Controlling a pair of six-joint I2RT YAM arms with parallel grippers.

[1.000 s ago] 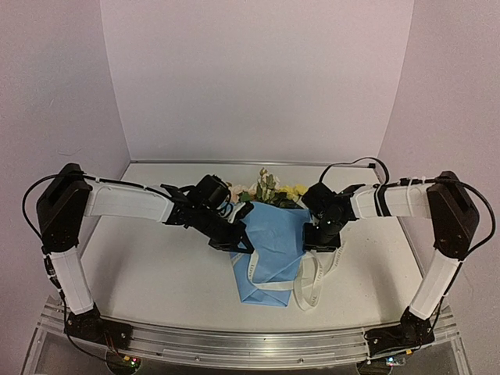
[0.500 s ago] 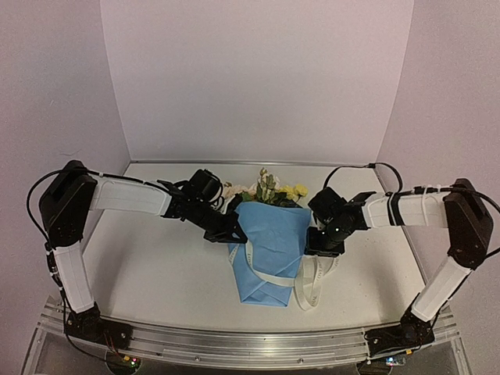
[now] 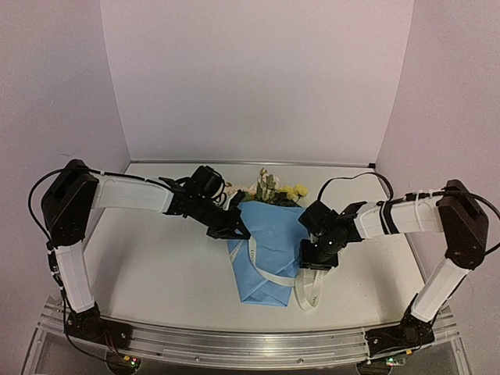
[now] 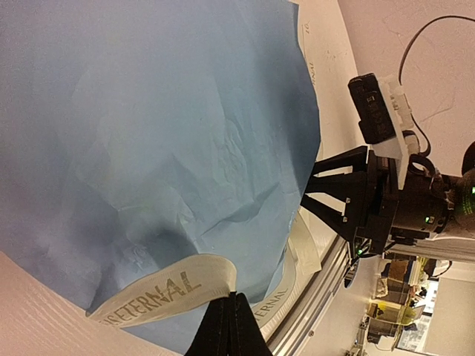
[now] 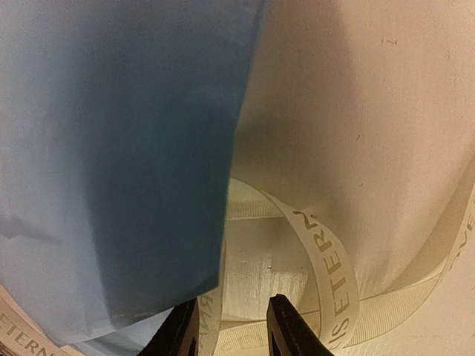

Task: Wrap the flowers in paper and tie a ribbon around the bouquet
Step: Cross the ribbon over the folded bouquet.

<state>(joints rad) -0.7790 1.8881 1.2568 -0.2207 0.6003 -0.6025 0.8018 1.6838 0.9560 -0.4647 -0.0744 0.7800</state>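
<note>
Left tool (image 4: 230, 320) stays pinched on the ribbon (image 4: 167, 288) while our right tool (image 5: 231, 326), jaws part-spread and narrowing astride a ribbon loop, has slid in beside the bouquet (image 3: 269, 242) in the middle of the table (image 3: 156, 269), so we judge tying underway.

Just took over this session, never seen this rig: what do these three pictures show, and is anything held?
Two robot arms stand at the near edge of the table. The wide picture looks down from above and behind them; the other two come from wrist cameras. On the table lie flowers wrapped in blue paper, a lettered ribbon looped across and beside it. The left gripper is shut, pinching the ribbon. The right gripper is open, ribbon between its fingers, not gripped.
</note>
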